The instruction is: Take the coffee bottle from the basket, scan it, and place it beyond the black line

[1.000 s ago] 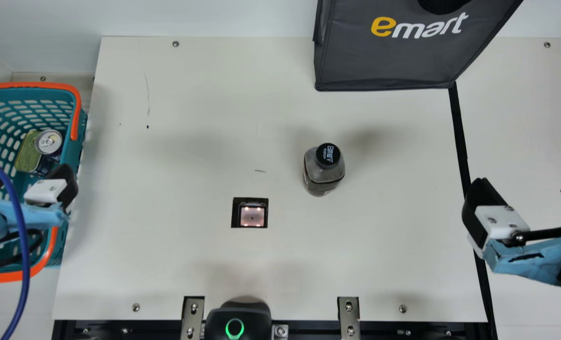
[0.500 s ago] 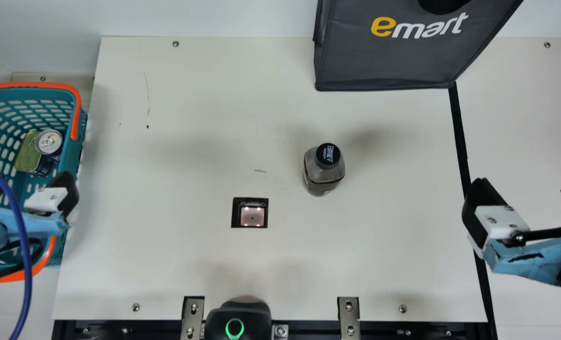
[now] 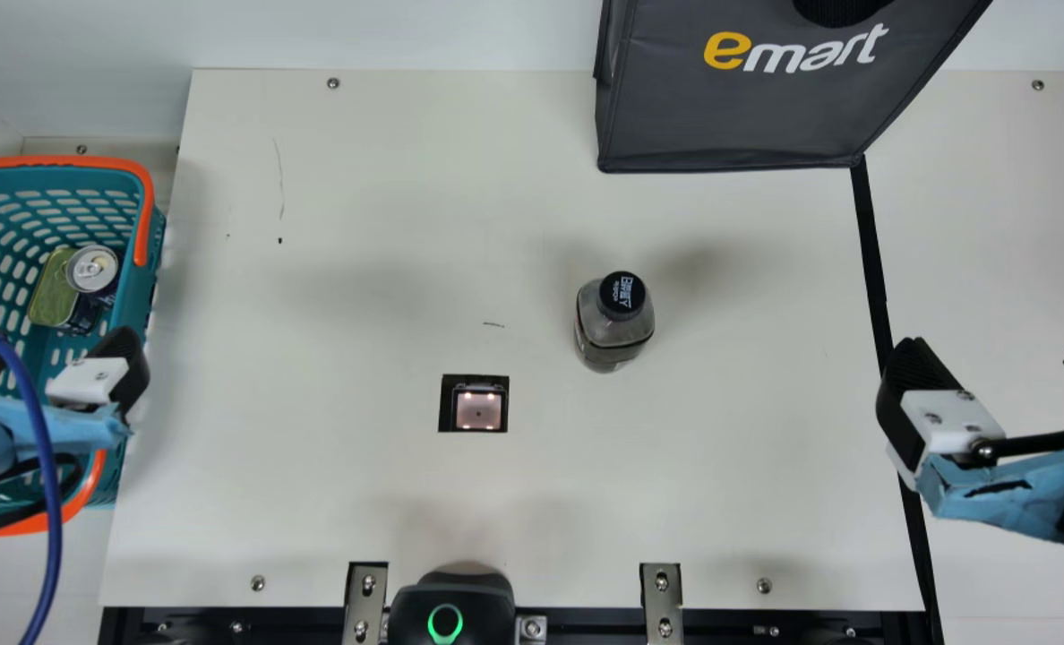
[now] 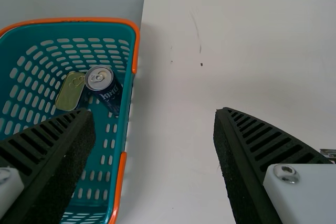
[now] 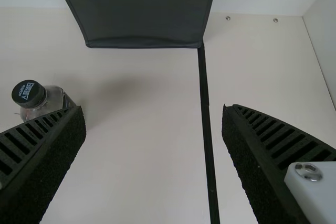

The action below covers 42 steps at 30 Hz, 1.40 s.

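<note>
With the coffee bottle upright on the desk between scanner window and black line, the right gripper, jaws wide and empty like those of the left gripper, should probably straddle the bottle squarely and close gently before lifting.

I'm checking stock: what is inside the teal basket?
The basket holds a dark blue can beside a flat greenish tin. The left tool covers part of the inside, so anything beneath cannot be seen.
</note>
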Tool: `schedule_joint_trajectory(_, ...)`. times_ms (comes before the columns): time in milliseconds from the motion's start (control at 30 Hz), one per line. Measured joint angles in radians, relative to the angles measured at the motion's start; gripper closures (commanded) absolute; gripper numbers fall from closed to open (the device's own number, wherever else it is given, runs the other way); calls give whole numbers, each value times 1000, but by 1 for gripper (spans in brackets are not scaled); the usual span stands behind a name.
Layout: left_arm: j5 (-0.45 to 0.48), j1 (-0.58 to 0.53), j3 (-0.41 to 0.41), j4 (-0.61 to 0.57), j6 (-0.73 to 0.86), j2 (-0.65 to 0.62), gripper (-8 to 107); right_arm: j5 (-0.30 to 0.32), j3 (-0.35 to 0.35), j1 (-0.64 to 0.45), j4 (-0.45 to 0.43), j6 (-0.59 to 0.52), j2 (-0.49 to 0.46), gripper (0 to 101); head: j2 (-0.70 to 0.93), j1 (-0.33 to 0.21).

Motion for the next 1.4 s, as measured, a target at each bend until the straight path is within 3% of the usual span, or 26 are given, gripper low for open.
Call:
schedule_joint_trajectory(200, 0, 0, 0, 0, 0, 0, 9, -10, -33, 6, 7, 16, 31, 10, 0, 0)
schedule_joint_trajectory(567, 0, 0, 0, 0, 0, 0, 9, -58, -198, 51, 61, 59, 184, 10, 0, 0)
schedule_joint_trajectory(733, 0, 0, 0, 0, 0, 0, 9, -58, -237, 91, 68, 67, 227, 10, 0, 0)
schedule_joint_trajectory(1033, 0, 0, 0, 0, 0, 0, 9, -65, -218, 153, 74, 61, 264, 10, 0, 0)
schedule_joint_trajectory(1400, 0, 0, 0, 0, 0, 0, 9, -109, -138, 183, 115, 9, 287, 10, 0, 0)
